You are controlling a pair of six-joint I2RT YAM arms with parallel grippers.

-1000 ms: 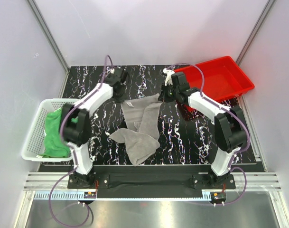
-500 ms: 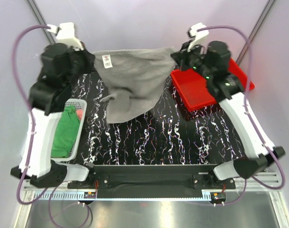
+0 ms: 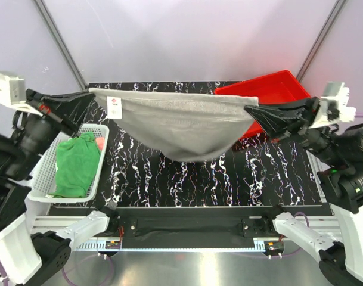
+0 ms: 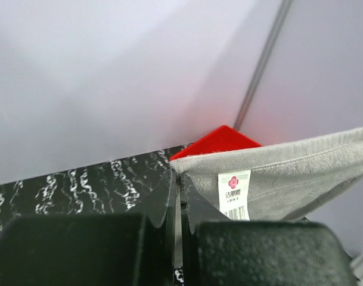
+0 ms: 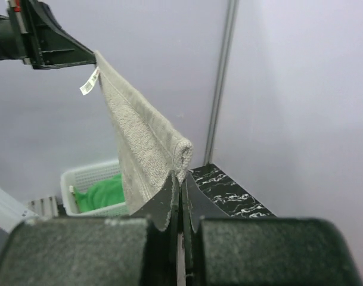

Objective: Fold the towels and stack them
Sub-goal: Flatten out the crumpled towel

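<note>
A grey towel (image 3: 175, 122) hangs stretched in the air above the table, sagging in the middle, with a white label near its left corner. My left gripper (image 3: 86, 95) is shut on that left corner (image 4: 196, 170). My right gripper (image 3: 250, 110) is shut on the opposite corner (image 5: 181, 155). In the right wrist view the grey towel (image 5: 136, 143) runs away to the left gripper (image 5: 89, 56). A bright green towel (image 3: 77, 164) lies crumpled in the white basket (image 3: 41, 179), with a bit of pink towel (image 3: 101, 143) beside it.
A red tray (image 3: 276, 95) stands at the back right, partly behind the raised towel. The black marbled table (image 3: 187, 179) lies below. Purple walls with metal corner posts (image 3: 62, 42) close in on both sides, near the raised arms.
Both arms have swung up and outward, pulling the grey towel from a loose drape into a taut span between them. It has left the table entirely.
</note>
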